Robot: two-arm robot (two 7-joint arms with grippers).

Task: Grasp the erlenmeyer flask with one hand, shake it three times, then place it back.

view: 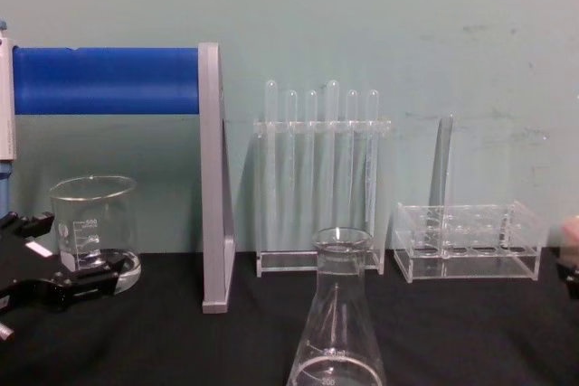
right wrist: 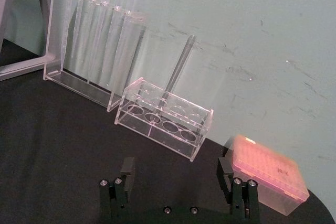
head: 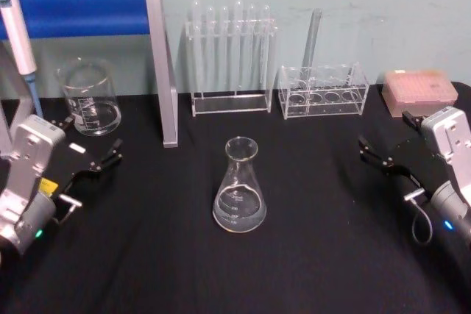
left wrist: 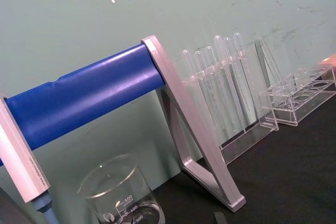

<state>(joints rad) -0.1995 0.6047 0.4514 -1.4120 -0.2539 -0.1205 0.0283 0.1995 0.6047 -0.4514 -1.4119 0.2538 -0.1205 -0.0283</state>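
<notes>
tho untouched, flask [head: 239, 187] upright (hands [head: 92, 141] [head: 375, 154] spread)

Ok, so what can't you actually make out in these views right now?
Erlenmeyer flask base: cut off by the chest view's bottom edge.
Its graduation numbers: too small in the head view.
Pipette upper end: cut off by the head view's left edge.
Pink tip box marking: too small in the right wrist view.
Left gripper: partly cut off by the chest view's left edge.

A pale green wall [head: 353, 5], marked with faint scuffs and scratches, was seen behind the work area. The table [head: 147, 270] was covered in black up to the wall, and all was evenly lit.
</notes>
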